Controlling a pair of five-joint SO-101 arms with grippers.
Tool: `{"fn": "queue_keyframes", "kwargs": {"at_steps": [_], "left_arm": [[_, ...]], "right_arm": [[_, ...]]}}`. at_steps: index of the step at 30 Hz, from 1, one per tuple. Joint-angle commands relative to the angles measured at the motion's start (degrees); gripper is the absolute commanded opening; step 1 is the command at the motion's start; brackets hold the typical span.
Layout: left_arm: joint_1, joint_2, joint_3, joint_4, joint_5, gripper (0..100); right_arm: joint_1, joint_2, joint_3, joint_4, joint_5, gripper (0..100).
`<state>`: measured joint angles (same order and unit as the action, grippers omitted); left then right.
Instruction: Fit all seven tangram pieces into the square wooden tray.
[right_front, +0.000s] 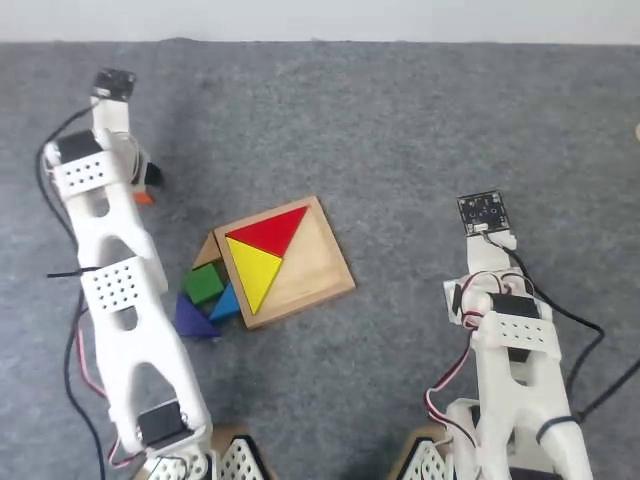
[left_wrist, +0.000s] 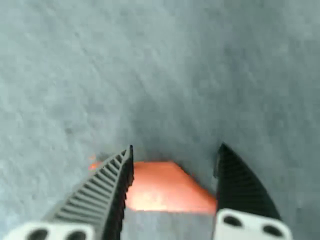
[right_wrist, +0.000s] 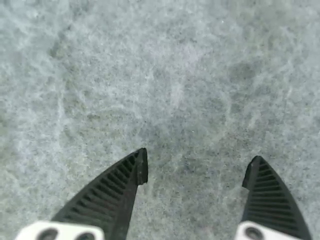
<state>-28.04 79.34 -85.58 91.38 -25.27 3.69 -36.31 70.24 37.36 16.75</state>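
From above: square wooden tray (right_front: 318, 262) skewed, one corner pointing away from the arms. Inside, red triangle (right_front: 270, 230) with long edge on the far rim, and yellow triangle (right_front: 252, 272) with long edge on the rim nearest the left arm. Green square (right_front: 204, 284), blue triangle (right_front: 225, 302) and purple triangle (right_front: 192, 318) just outside that rim.

Left wrist: left gripper (left_wrist: 175, 155) spread wide, straddling an orange piece (left_wrist: 167, 187) lying crosswise between the fingers.

Right wrist: right gripper (right_wrist: 197, 167) spread wide over grey carpet (right_wrist: 165, 75), gripping nothing.

Two triangular pieces (right_front: 255, 272) lie in the tray (right_front: 318, 265). A cluster of pieces (right_front: 205, 290) touches its left side. A lone piece (right_front: 145, 198) lies well apart, left and behind.
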Motion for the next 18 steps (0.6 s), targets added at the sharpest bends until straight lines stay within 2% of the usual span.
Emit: {"fn": "queue_keyframes", "kwargs": {"at_steps": [1,4,7,18], "left_arm": [[-0.09,-0.44,-4.35,9.49,-2.64,26],[-1.58,-1.67,-3.91,9.41,-2.73,26],[-2.20,-4.57,1.89,9.41,-2.73,26],[-3.34,-28.84,41.89,9.41,-3.43,26]], "right_arm": [[-0.48,-1.45,-0.44,-0.57,0.70,30.7],[-0.48,-1.45,-0.35,-0.48,0.70,30.7],[-0.48,-1.45,-0.35,-0.57,0.70,30.7],[-0.48,-1.45,-0.35,-0.57,0.70,30.7]]}}
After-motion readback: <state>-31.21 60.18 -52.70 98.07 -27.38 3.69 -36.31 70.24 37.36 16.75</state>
